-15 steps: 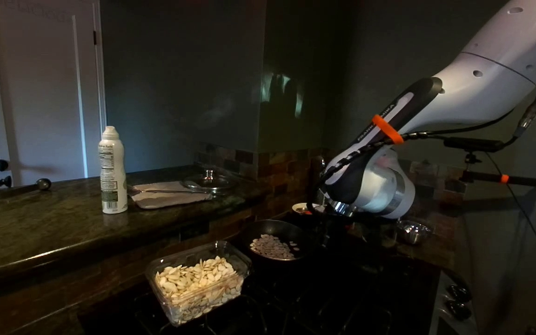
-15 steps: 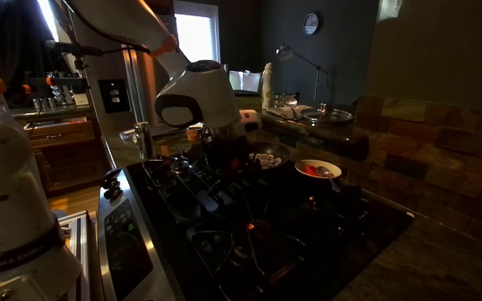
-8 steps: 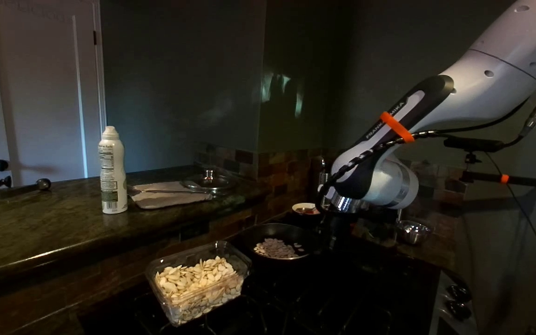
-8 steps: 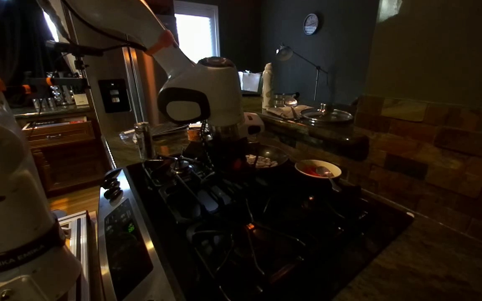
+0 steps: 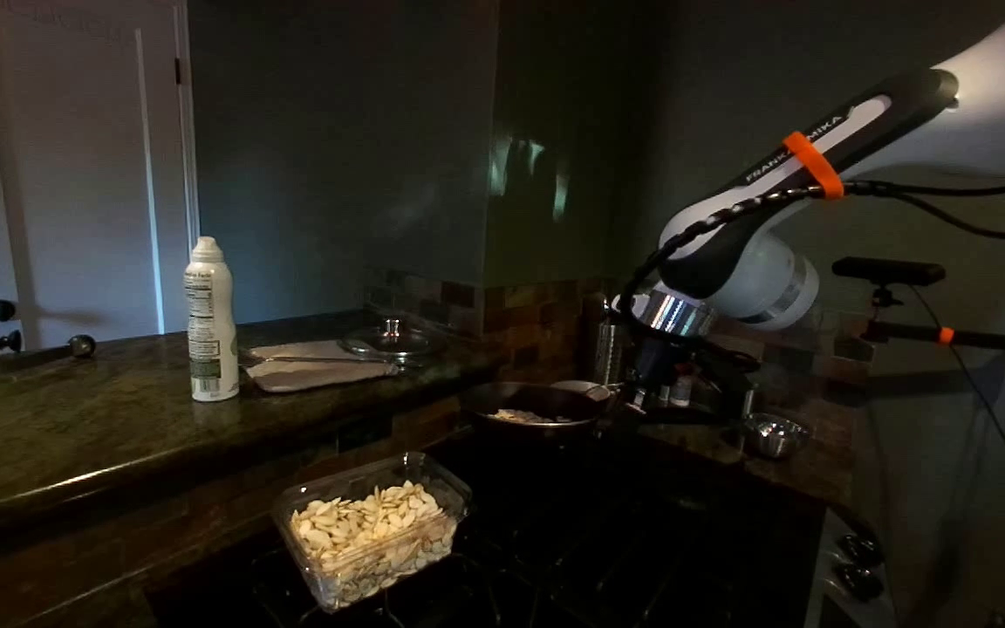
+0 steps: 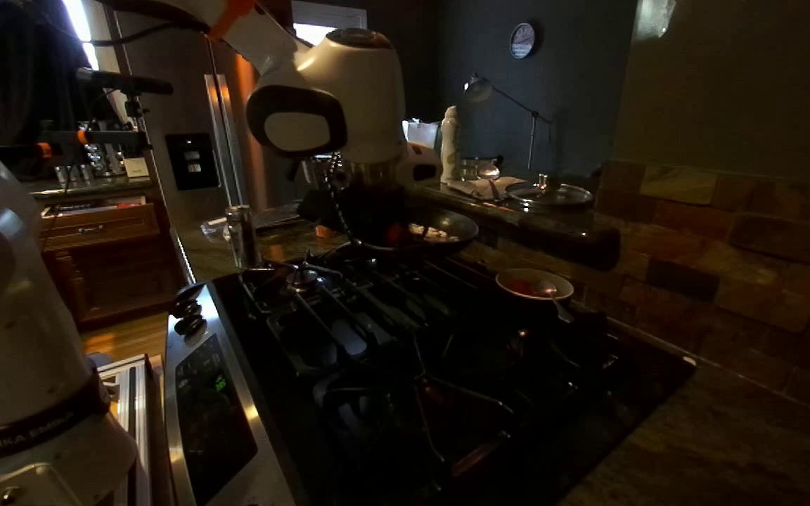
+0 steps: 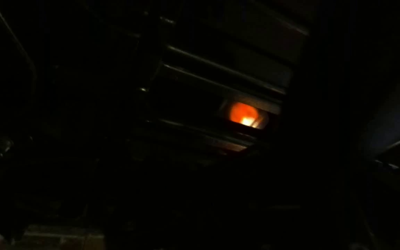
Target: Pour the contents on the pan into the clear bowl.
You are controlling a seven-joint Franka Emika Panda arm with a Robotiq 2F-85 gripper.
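The black pan (image 5: 555, 399) is raised above the stove, roughly level; it also shows in an exterior view (image 6: 463, 225), partly behind the arm. The pale contents (image 5: 524, 417) lie inside it, seen at a low angle. My gripper (image 5: 631, 406) is at the pan's handle side and the pan hangs from it; the fingers are dark and hard to make out. The clear bowl (image 5: 389, 542) stands on the stove nearer that camera, with many pale pieces inside, and apart from the pan. It is out of sight in the other views. The wrist view is nearly black.
A white dish (image 6: 535, 274) with something red and a spoon stands on the stove (image 6: 419, 379). A metal bowl (image 5: 775, 434) sits behind the arm. A white spray can (image 5: 213, 323), a cloth (image 5: 319, 373) and a glass lid (image 5: 391, 342) are on the raised counter. An orange glow (image 7: 243, 113) shows in the wrist view.
My arm has risen and pulled back, and the pan has come up with it, from on the stove to a little above it. The clear bowl has not moved.
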